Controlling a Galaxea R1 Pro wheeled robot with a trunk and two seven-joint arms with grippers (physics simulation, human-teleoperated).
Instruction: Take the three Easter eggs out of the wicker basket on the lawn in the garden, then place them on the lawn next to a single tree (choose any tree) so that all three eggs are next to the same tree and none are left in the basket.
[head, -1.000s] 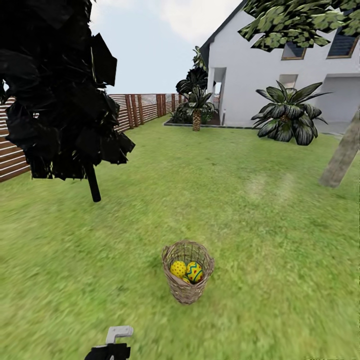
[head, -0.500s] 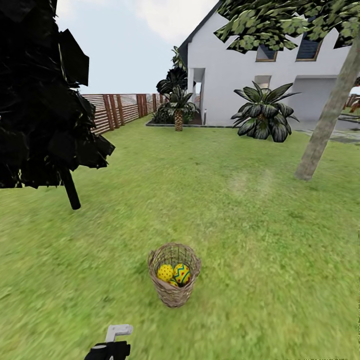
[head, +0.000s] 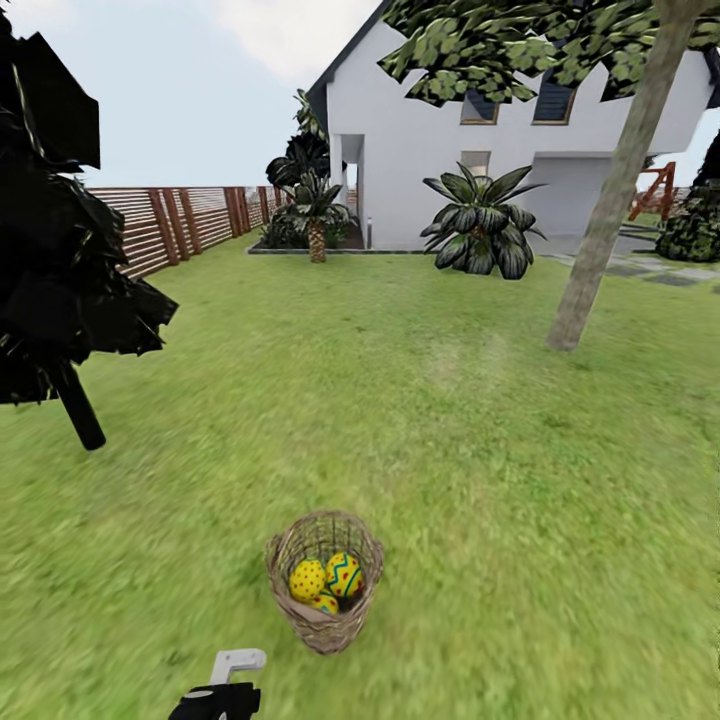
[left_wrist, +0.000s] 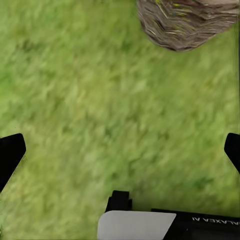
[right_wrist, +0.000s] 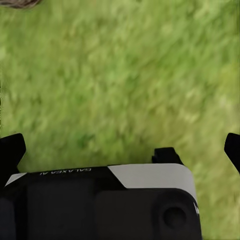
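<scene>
The wicker basket (head: 324, 582) stands on the lawn (head: 450, 450) just in front of me, with three Easter eggs in it: a dotted one (head: 306, 579), a zigzag one (head: 344, 574) and a third (head: 325, 603) half hidden beneath them. A grey-brown tree (head: 598, 235) rises at the right, well beyond the basket. In the left wrist view my left gripper (left_wrist: 120, 150) is open over bare grass, its fingertips (left_wrist: 10, 155) wide apart, with the basket (left_wrist: 185, 22) ahead. My right gripper (right_wrist: 120, 150) is also open over grass, holding nothing.
A black-foliaged conifer (head: 60, 300) stands at the left. Far off are a slatted fence (head: 180, 225), a white house (head: 480, 150), dark palms (head: 480, 225) and paving slabs (head: 660, 272). Part of my left arm (head: 225, 685) shows at the lower edge.
The whole head view has slid left, so the camera has moved. The basket now sits lower and nearer, and the tree trunk shows farther into the picture.
</scene>
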